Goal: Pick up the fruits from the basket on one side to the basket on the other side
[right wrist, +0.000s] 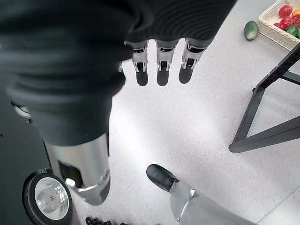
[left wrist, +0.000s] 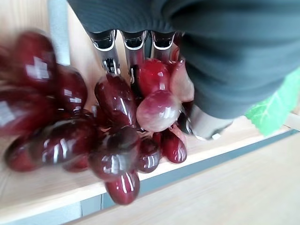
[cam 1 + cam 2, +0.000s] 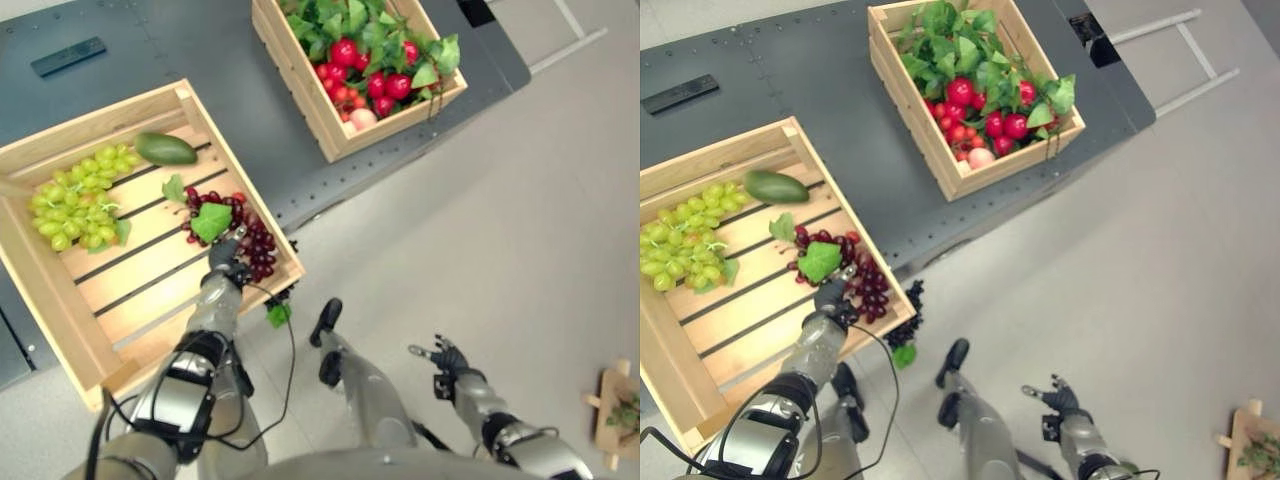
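The left hand (image 3: pixel 224 262) has its fingers curled round the bunch of dark red grapes (image 3: pixel 250 240), which lies at the 4 o'clock corner of the slatted pale wooden crate (image 3: pixel 60 310) and is not visibly lifted. A bunch of green grapes (image 3: pixel 75 197) and a smooth green avocado-like fruit (image 3: pixel 165 149) also wait there, so most of the transfer seems left. The far wooden crate (image 3: pixel 330 125) at 1 o'clock on the dark grey table (image 3: pixel 230 90) is crowded with red fruits and leaves; the right hand (image 3: pixel 447 362) hangs spread and empty.
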